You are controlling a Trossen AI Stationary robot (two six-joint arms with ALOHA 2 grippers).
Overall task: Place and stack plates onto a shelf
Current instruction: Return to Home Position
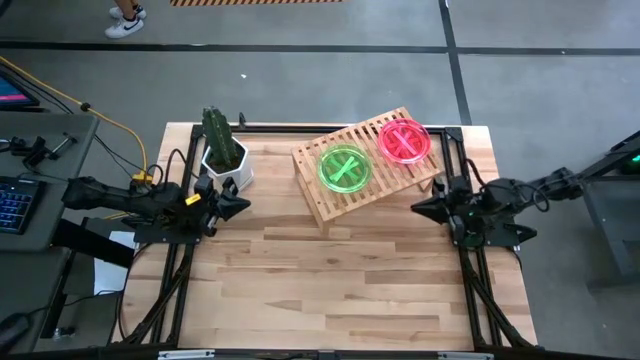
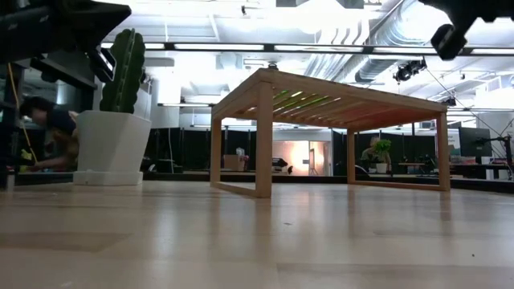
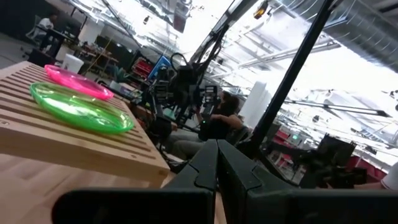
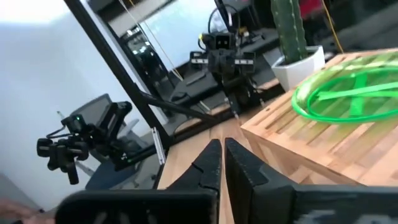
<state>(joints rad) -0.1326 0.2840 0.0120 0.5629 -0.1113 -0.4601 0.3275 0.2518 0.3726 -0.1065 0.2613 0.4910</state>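
We logged green stack (image 1: 344, 168) and pink stack (image 1: 404, 141) on shelf (image 1: 330, 207) at 12 o'clock; left gripper (image 1: 240, 205) at 9, right gripper (image 1: 420, 207) at 3, both closed empty, stacking apparently finished.

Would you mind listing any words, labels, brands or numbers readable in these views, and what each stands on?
No readable text in any view.
The green plates and pink plates on the shelf: a cross mark each, no letters.
The keyboard beside the table: keys too small to read.
The white pot: no label shows.
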